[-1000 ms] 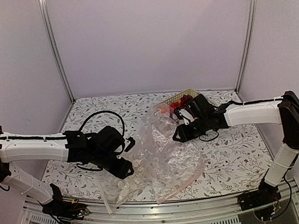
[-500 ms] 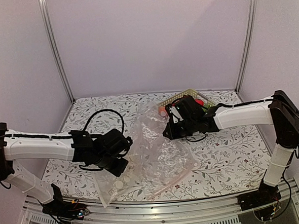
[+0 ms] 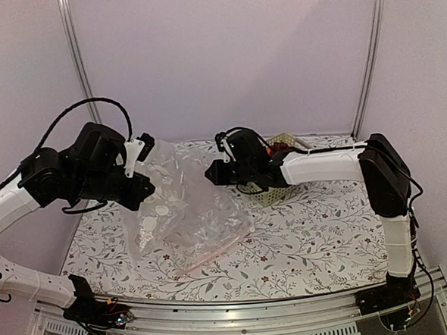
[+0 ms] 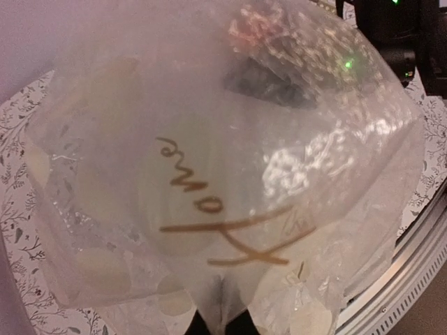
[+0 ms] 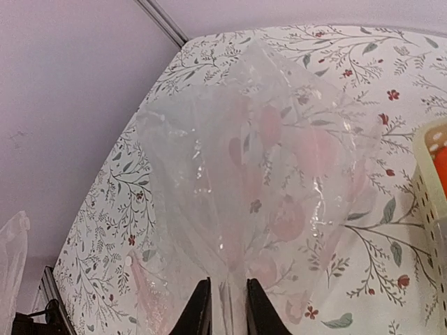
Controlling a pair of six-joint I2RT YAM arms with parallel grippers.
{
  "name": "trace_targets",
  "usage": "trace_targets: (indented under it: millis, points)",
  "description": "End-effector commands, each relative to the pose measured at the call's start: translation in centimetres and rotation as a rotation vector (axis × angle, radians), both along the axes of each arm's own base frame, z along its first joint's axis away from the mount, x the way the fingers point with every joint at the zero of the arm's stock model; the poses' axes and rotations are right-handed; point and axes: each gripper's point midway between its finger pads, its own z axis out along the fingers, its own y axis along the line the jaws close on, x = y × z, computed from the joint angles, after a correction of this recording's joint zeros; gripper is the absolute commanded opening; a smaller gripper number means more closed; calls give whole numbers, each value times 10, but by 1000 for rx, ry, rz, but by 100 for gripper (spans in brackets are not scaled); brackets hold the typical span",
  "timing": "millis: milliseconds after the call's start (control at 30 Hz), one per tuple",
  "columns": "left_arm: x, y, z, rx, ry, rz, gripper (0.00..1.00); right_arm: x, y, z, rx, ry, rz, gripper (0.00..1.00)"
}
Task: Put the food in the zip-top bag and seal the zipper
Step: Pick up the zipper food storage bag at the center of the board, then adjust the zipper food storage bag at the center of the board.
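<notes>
The zip-top bag (image 3: 188, 207), clear with pale dots, hangs stretched between both grippers above the floral table. My left gripper (image 3: 137, 159) is raised at the left and shut on the bag's plastic. In the left wrist view the bag (image 4: 223, 174), with brown writing on it, fills the frame and is pinched at my left gripper (image 4: 223, 324). My right gripper (image 3: 211, 172) is slightly open around a fold of the bag (image 5: 258, 160), between the dark tips of the right gripper (image 5: 227, 310). The pinkish zipper (image 3: 213, 253) lies along the bag's low near edge. Some food shows in the basket.
A yellow-green mesh basket (image 3: 286, 139) stands at the back right behind my right arm; its rim (image 5: 429, 181) shows with something orange inside. The metal front rail (image 3: 240, 318) runs along the near table edge. Purple walls and metal posts enclose the table.
The left gripper has shut on the bag and risen high to the left. The right gripper has moved left and back with its fold, and the bag is lifted off the table.
</notes>
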Motion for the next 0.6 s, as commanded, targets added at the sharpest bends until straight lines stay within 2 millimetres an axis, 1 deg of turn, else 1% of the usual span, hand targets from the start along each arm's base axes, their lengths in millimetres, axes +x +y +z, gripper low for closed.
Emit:
trace_targets:
  millis: [0, 33, 67, 100, 133, 167, 200, 233, 267, 333, 400, 433, 467, 500, 533, 567]
  points:
    - [-17, -1, 2, 3, 57, -94, 0, 11, 52, 3, 109, -3, 109, 21]
    - [-17, -3, 6, -19, 51, -96, 0, 11, 62, 7, 124, -3, 144, 25]
    - [-18, -4, 9, -38, 48, -98, 0, 10, 70, 3, 128, 10, 178, 32]
    - [-18, -5, 13, -61, 43, -97, 0, 10, 76, 5, 130, 11, 198, 39]
    - [-19, -6, 16, -83, 39, -99, 0, 10, 79, 0, 120, 19, 212, 43]
    - [-19, -8, 19, -106, 35, -100, 0, 11, 80, 1, 113, 6, 221, 49]
    - [-19, -11, 22, -131, 31, -103, 0, 10, 77, -5, 83, 17, 217, 55]
    - [-19, -16, 24, -154, 33, -112, 0, 11, 72, -2, 64, 6, 210, 61]
    - [-20, -22, 26, -184, 33, -125, 0, 11, 66, -4, 30, -8, 198, 67]
    - [-21, -37, 25, -237, 55, -160, 0, 12, 49, -4, -35, -29, 159, 76]
    - [-22, -52, 20, -274, 90, -197, 0, 12, 27, 11, -83, -71, 114, 85]
    - [-22, -60, 16, -288, 111, -201, 0, 13, 15, 12, -108, -78, 88, 89]
    - [-21, -66, 12, -303, 131, -207, 0, 13, -1, 27, -116, -101, 55, 93]
    - [-21, -73, 9, -318, 150, -211, 0, 15, -15, 29, -136, -110, 16, 97]
    - [-21, -81, 6, -339, 164, -213, 0, 14, -31, 37, -146, -118, -14, 98]
    - [-19, -90, 6, -369, 168, -219, 0, 14, -46, 37, -165, -118, -47, 99]
